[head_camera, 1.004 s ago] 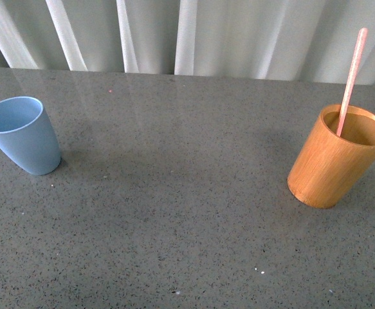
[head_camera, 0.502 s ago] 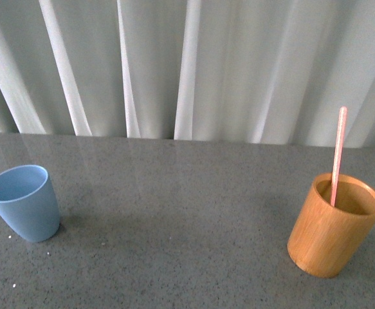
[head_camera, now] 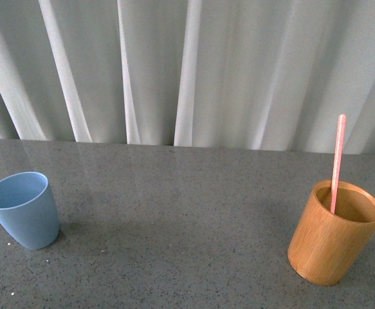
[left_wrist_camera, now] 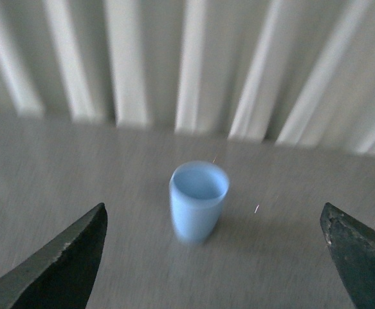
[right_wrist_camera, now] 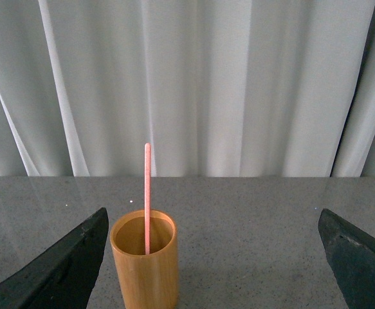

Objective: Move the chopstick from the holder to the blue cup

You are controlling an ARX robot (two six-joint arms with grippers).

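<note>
Left tool [left_wrist_camera: 213, 209]: spread wide, nothing between its two dark fingers [left_wrist_camera: 71, 257], hanging above the grey speckled surface [head_camera: 174, 225]. Ahead of it and clear of both fingers, the blue cup [left_wrist_camera: 199, 199], upright and empty, somewhat blurred in the left wrist view.

Right tool [right_wrist_camera: 212, 214]: likewise spread wide and empty. Ahead of it, nearer its left finger yet apart from it, the bamboo holder [right_wrist_camera: 144, 261], upright, with the pink chopstick [right_wrist_camera: 146, 193] standing nearly vertical inside and rising well above the rim.

In the front view, neither tool in sight. Blue cup [head_camera: 23, 209] at near left, holder [head_camera: 332, 241] at near right, well apart. Chopstick [head_camera: 337, 161] still in the holder, leaning against the far inner wall. Beyond the far edge, a pleated white curtain [head_camera: 187, 64].

Against half a second ago: cup and holder slightly lower in the front view, a little more curtain showing. Against a second ago: far more curtain, far less surface.
</note>
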